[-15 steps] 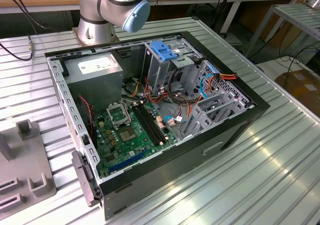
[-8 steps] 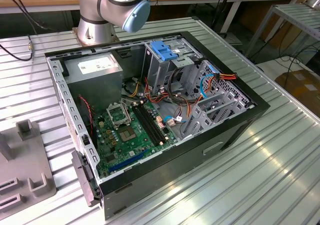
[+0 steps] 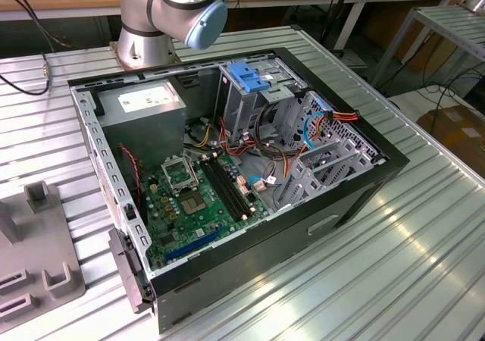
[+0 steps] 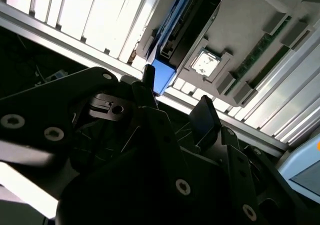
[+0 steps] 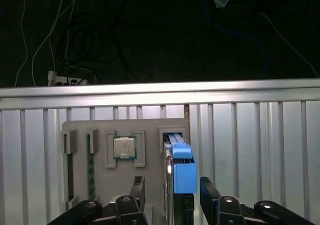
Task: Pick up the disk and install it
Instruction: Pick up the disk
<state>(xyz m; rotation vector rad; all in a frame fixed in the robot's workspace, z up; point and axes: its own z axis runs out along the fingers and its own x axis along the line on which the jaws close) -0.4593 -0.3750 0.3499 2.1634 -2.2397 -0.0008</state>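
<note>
a slatted metal table (image 3: 424,227) carries an open computer case (image 3: 333,204), lying on its side with the green motherboard (image 3: 197,204) and a grey power-supply box (image 3: 144,110) exposed. the arm (image 3: 170,7) rises from its base behind the case in the exterior view. a grey fixture tray (image 3: 45,280) sits on the table close beside the case, at the exterior view's left. in the first wrist view that tray (image 5: 150,130) holds the disk (image 5: 182,167), which stands on edge in a slot at one end of the tray, its bright blue rail facing the camera; the second wrist view shows the disk (image 4: 192,25) in the same slot. the gripper (image 5: 173,185) hangs over the disk with its jaws spread wide, one black finger on each side of it. a clear gap shows beside one finger (image 5: 139,190); the other (image 5: 207,192) is just beside the blue rail, and i cannot tell whether it touches. a square processor chip (image 5: 124,147) lies in a pocket of the tray near the disk, and a green memory stick (image 5: 91,167) lies in a slot beyond it.
</note>
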